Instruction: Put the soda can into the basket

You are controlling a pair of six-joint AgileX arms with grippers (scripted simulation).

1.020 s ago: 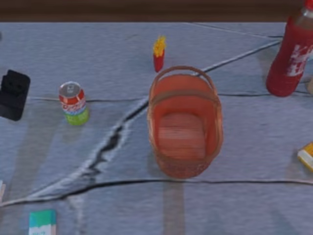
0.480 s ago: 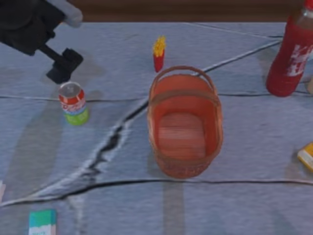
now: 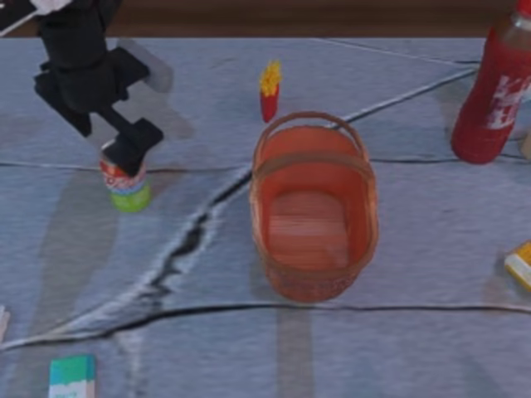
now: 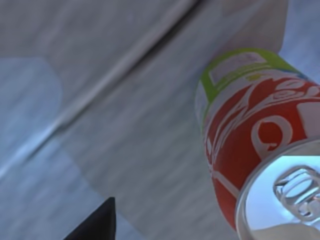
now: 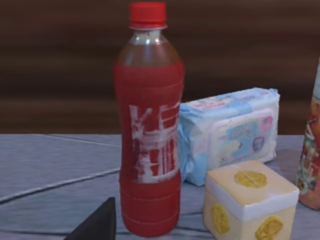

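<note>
My left gripper (image 3: pixel 133 152) hangs directly over the small red-and-lime soda can (image 3: pixel 126 184), which stands upright at table left, well apart from the oval orange-red woven basket (image 3: pixel 314 207). I cannot tell whether my fingers are spread. The can's white script is unreadable. The tall red bottle (image 5: pixel 148 125) bears blocky white characters.

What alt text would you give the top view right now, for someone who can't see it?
The left gripper hangs over the top of the upright soda can at the table's left. The basket stands empty at centre, a red bottle far right, a small fries carton behind the basket.
</note>
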